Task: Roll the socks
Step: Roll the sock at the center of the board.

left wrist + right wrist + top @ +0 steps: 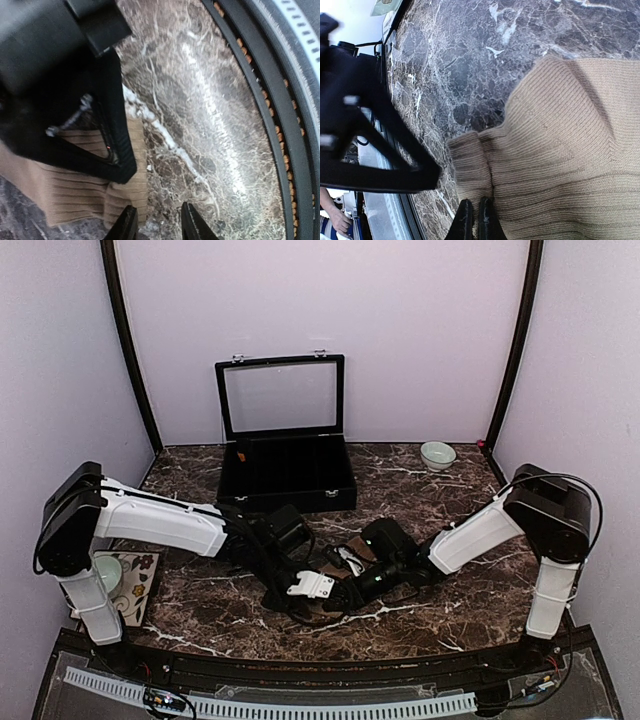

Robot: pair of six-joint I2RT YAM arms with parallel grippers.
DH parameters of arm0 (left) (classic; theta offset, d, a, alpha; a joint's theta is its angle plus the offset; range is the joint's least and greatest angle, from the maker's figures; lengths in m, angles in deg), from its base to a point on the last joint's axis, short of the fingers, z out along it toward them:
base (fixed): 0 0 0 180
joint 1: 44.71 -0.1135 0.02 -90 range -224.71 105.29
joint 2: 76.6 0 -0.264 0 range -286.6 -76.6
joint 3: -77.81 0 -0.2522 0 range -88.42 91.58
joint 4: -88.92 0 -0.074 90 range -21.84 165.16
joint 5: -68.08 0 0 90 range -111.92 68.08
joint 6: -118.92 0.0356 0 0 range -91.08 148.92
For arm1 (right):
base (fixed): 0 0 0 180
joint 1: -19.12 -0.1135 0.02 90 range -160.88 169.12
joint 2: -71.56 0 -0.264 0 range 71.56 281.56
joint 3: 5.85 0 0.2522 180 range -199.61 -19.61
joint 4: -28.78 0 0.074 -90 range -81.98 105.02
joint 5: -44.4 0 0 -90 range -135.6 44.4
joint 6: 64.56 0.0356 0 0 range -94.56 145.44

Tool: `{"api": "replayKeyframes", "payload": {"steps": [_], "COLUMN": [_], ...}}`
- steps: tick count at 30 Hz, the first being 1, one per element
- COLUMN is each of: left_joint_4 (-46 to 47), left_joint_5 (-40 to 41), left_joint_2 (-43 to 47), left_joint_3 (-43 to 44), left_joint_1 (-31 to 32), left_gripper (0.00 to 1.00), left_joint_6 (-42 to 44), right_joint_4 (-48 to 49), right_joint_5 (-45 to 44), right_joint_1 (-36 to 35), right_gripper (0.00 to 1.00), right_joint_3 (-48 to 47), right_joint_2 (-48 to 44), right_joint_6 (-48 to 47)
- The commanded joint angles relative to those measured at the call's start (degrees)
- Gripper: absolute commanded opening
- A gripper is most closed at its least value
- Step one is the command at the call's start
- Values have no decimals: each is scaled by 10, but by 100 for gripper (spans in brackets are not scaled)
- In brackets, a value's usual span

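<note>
The right pincer (476, 222) has its 2 black fingers drawn together. Their tips point down at the crease where a turned-over cuff meets the body of the tan-brown ribbed knit sock (560, 150). Whether any cloth is caught between them cannot be told.

The left pincer (159, 227) stands apart, with bare marble showing between its 2 fingers. One fingertip (126, 225) sits at the sock's edge and the other is over the dark brown marble-patterned counter (210, 125).

The sock lies on the counter near its front edge, about midway between the 2 arm bases. In the top view the 2 pincers meet over it, nearly tip to tip, and hide most of it.

Behind them, toward the back wall, sits a black case with dividers inside (285, 485), its glass-paned lid (282, 395) raised upright. A small pale bowl (437, 454) stands at the back right of the counter, well apart from the sock. At the left edge, beside the left arm, a floral-printed mat (140, 585) carries a pale cup (108, 572).
</note>
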Motion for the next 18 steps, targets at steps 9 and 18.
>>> {"api": "replayKeyframes", "payload": {"steps": [9,18], "left_joint_4": [57,49], "left_joint_5": [27,33], "left_joint_2": [-1,-32], "left_joint_3": [0,4], "left_joint_1": [3,3], "left_gripper": [33,32], "left_joint_6": [-15,-18], "right_joint_4": [-94,-67], "right_joint_5": [-32,-23], "right_joint_1": [5,6], "right_gripper": [0,0], "right_joint_3": [27,36], "right_joint_2": [39,44], "right_joint_6": [11,24]}}
